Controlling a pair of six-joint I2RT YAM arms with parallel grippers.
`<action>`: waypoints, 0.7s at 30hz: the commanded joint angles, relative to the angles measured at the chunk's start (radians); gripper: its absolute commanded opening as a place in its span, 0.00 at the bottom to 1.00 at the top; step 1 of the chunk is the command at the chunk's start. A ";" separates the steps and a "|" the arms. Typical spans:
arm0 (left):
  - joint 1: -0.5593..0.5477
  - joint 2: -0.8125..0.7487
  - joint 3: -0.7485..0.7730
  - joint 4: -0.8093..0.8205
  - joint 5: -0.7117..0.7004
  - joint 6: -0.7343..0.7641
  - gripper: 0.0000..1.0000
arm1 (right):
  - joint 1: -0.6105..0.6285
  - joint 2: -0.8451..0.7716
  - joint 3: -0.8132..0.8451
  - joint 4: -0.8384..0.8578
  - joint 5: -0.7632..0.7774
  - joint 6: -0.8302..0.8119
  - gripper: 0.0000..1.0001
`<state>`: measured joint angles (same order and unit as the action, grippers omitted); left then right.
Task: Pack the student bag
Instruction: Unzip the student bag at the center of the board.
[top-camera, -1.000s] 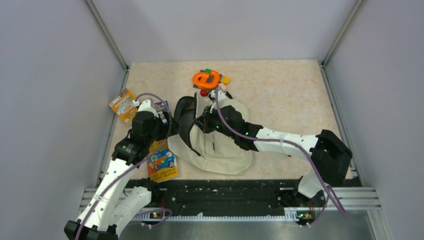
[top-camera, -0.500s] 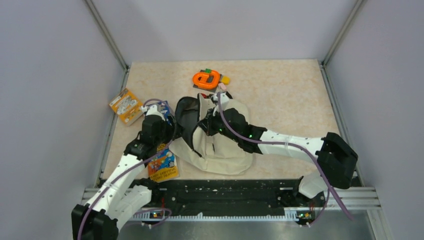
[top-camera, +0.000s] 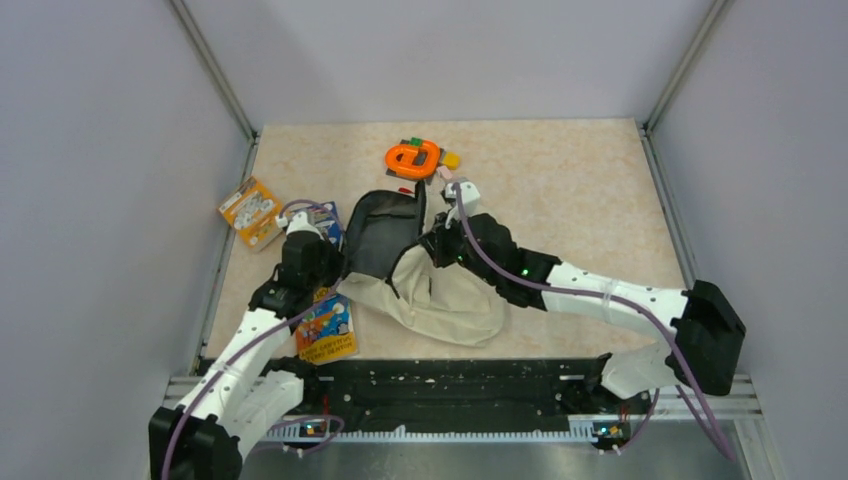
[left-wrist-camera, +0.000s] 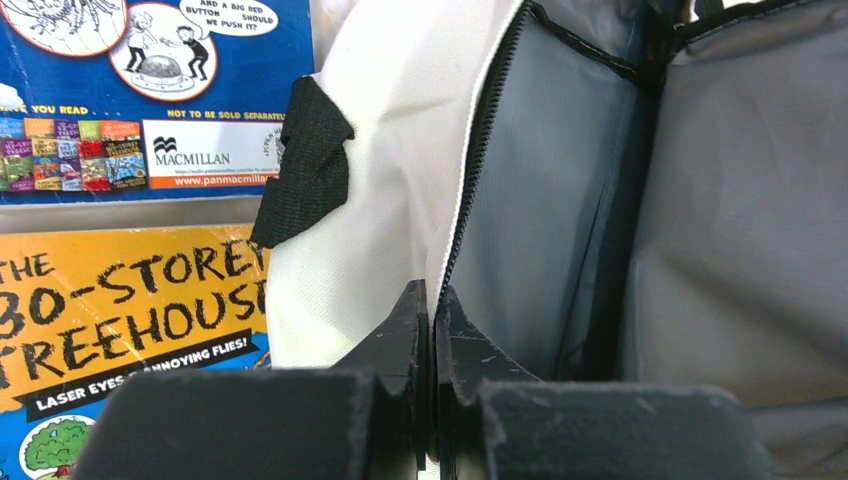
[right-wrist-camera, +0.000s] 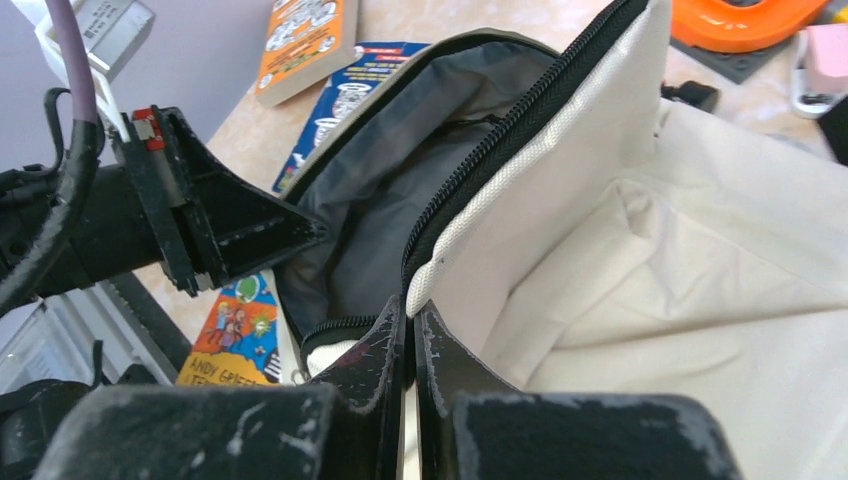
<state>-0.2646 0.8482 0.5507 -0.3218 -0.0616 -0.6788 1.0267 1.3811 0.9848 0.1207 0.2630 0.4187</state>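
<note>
We're seeing soft, even light from above on the desk (top-camera: 560, 200), shadows faint under the arms (top-camera: 600, 290). Up close, the left end effector (left-wrist-camera: 431, 310) and right end effector (right-wrist-camera: 409, 325) blur dark at the bottom edge; the bag (left-wrist-camera: 380, 150) lining sits shaded, book (left-wrist-camera: 130, 300) print crisp.

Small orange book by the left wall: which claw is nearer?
Left. The left claw pinches the rim of the cream fabric backpack, right of the small orange book; the right claw grips the opposite rim, farther right.
</note>
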 joint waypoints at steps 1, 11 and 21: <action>0.048 -0.001 -0.023 0.050 -0.023 0.010 0.00 | -0.076 -0.132 -0.039 -0.063 0.084 -0.037 0.00; 0.067 -0.031 -0.055 0.034 -0.007 -0.015 0.00 | -0.150 -0.364 -0.176 -0.179 0.182 -0.053 0.00; 0.067 -0.135 -0.068 -0.049 -0.054 -0.046 0.00 | -0.216 -0.529 -0.251 -0.281 0.261 -0.076 0.00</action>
<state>-0.2153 0.7563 0.4938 -0.3317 -0.0338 -0.7166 0.8707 0.9279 0.7383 -0.1379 0.4236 0.3878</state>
